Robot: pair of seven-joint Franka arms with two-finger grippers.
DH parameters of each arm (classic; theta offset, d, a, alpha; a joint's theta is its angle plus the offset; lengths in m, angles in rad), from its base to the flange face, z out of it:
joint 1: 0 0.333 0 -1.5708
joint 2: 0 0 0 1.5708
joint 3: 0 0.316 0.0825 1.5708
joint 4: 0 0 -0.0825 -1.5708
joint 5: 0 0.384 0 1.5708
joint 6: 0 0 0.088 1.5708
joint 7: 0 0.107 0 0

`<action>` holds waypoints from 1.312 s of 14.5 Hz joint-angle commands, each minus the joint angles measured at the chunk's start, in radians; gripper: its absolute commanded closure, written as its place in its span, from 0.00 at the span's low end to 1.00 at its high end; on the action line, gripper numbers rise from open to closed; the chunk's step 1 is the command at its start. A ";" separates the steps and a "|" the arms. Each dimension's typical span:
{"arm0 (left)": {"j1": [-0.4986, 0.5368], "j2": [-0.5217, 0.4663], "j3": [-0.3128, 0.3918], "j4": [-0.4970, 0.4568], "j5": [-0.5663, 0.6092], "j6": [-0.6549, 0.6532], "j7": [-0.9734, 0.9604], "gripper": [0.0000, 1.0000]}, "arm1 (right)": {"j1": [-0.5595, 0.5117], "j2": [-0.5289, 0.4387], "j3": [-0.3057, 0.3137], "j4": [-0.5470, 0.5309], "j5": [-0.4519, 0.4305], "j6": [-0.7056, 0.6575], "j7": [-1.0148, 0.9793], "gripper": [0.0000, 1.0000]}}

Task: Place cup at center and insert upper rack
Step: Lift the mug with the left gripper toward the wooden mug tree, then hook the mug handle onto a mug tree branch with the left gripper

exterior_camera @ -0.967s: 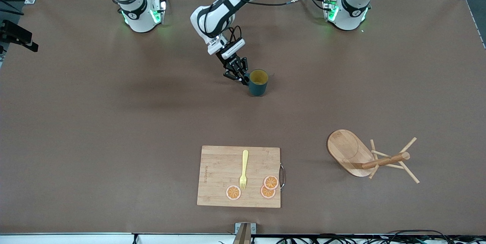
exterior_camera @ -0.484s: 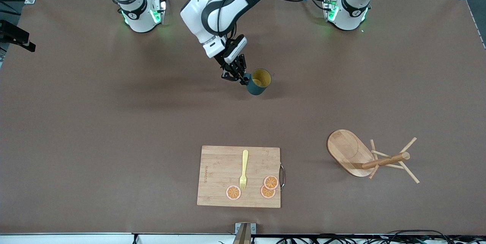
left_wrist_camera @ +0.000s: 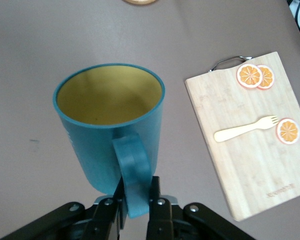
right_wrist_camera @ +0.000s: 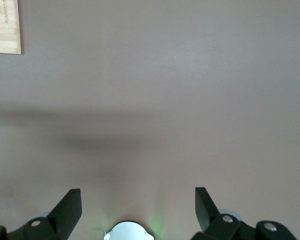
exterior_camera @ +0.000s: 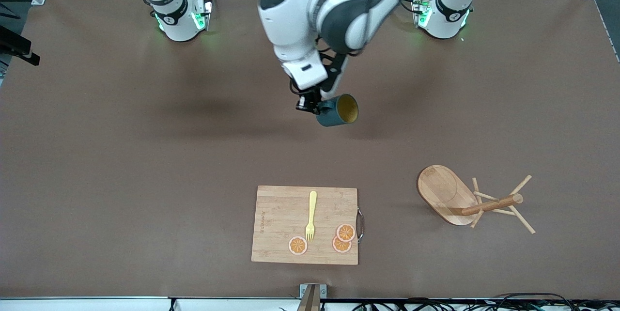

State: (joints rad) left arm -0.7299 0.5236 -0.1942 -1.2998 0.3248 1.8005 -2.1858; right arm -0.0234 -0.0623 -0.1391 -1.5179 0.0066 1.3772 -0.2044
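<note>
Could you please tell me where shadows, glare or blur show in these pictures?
Front view: a soft, broad shadow lies on the table under the raised cup held by the left hand; green light glows at both bases. Left wrist view: the cup is sharp, evenly lit, without glare. Right wrist view: a blurred dark shadow band crosses the table above the open right hand.

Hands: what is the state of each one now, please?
Left hand: closed on the cup by its handle, over the table.
Right hand: open, holding nothing; arm waits.
</note>
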 commanded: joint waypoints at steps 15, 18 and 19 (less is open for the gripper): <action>0.713 -0.120 -0.005 -0.045 -0.940 0.008 0.819 0.94 | -0.018 -0.021 0.021 -0.028 0.006 0.007 -0.033 0.00; 0.783 -0.097 -0.005 -0.050 -1.053 -0.026 0.854 0.94 | -0.006 -0.025 0.030 -0.022 0.006 -0.010 -0.026 0.00; 0.815 -0.085 -0.007 -0.052 -1.096 -0.042 0.860 0.94 | -0.003 -0.025 0.036 -0.018 0.006 -0.015 -0.026 0.00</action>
State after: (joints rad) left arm 0.0424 0.4263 -0.1910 -1.3474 -0.6922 1.7858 -1.3432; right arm -0.0310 -0.0628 -0.1165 -1.5221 0.0081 1.3727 -0.2341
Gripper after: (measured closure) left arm 0.802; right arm 0.000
